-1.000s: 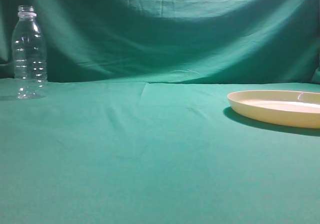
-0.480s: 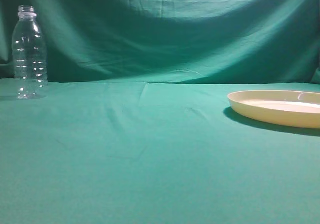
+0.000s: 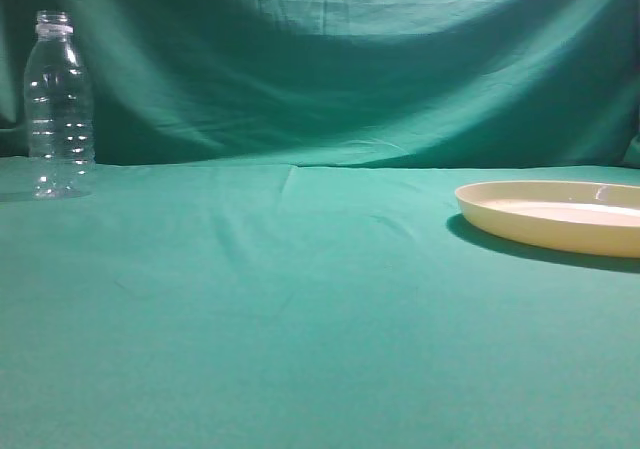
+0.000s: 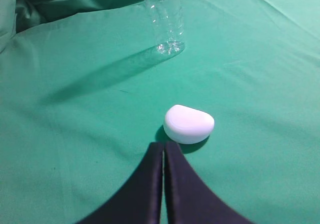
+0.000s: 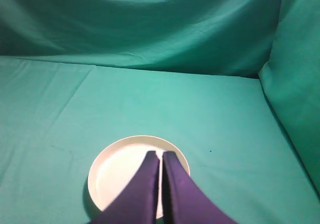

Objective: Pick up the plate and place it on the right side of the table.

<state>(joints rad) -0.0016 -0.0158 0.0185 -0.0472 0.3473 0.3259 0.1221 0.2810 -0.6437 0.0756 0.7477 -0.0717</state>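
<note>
The cream-yellow plate [image 3: 555, 216] lies flat on the teal-green table [image 3: 300, 309] at the right edge of the exterior view, partly cut off. In the right wrist view the plate [image 5: 115, 174] lies below my right gripper [image 5: 160, 155], whose jaws are shut with nothing between them, held over the plate's middle. My left gripper [image 4: 163, 145] is shut and empty above the cloth, just short of a small white rounded object [image 4: 188, 123]. Neither gripper shows in the exterior view.
A clear plastic bottle [image 3: 58, 106] stands upright at the far left back of the table, also seen in the left wrist view [image 4: 164, 17]. A green fabric backdrop [image 3: 330, 59] hangs behind, and folds forward on the right [image 5: 295, 94].
</note>
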